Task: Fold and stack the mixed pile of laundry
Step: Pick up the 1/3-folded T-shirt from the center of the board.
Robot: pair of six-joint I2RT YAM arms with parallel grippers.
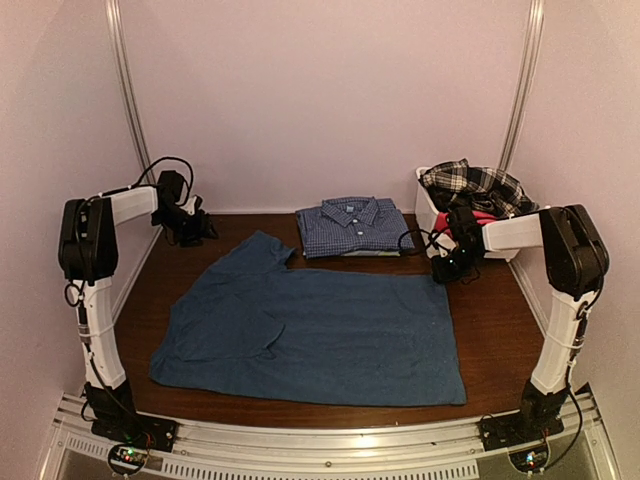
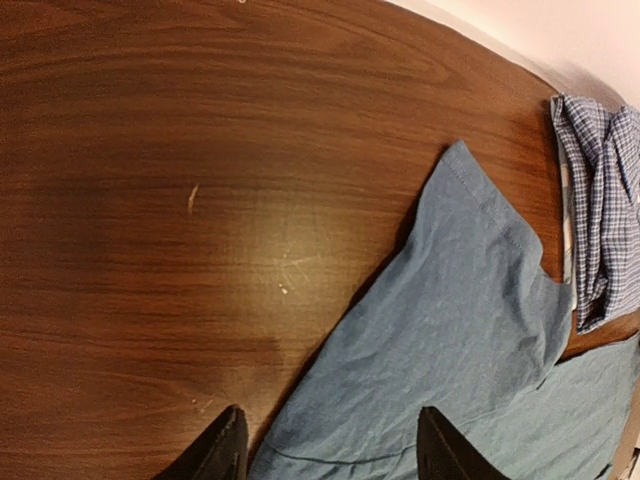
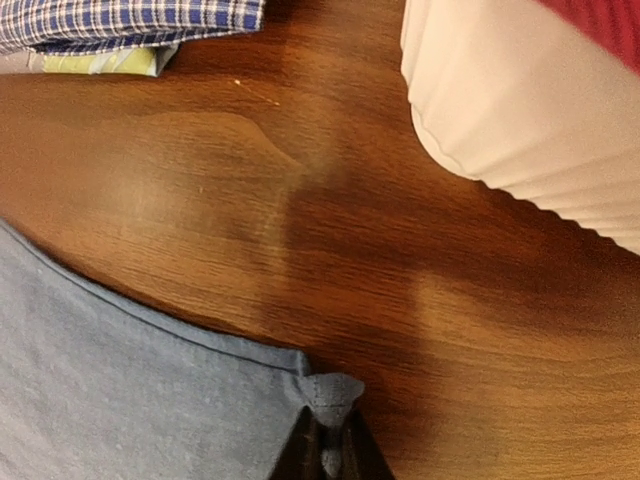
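A plain dark blue T-shirt lies spread flat on the brown table. My right gripper sits at the shirt's far right corner. In the right wrist view that gripper is shut on the bunched corner of the T-shirt. My left gripper hovers at the back left, beside the sleeve. Its jaws are open and hold nothing, above the edge of the T-shirt. A black-and-white plaid shirt and a bright pink piece lie in the bin.
A folded blue checked shirt rests at the back centre, and shows as the checked shirt on the left wrist view's right edge. The white plastic bin stands at the back right, close beside my right gripper; the bin's wall fills that wrist view's upper right.
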